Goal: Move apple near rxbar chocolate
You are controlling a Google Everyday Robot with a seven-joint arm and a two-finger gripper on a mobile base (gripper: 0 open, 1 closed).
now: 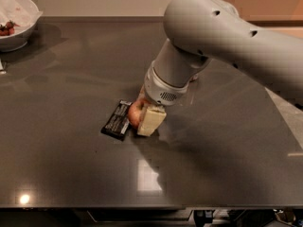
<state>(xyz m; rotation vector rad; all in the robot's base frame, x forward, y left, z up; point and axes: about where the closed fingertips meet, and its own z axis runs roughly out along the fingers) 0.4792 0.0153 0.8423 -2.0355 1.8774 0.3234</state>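
The apple (134,113), red with yellowish patches, rests on the dark table just right of the rxbar chocolate (117,119), a flat black bar with pale lettering; the two look to be touching or nearly so. My gripper (142,115) comes down from the big grey arm and sits around the apple. One pale finger (151,120) shows on the apple's right side; the other is hidden behind it. Most of the apple is covered by the wrist and finger.
A white bowl (14,22) with dark red food stands at the far left back corner. The dark table (71,174) has its front edge near the bottom of the view and its right edge at far right.
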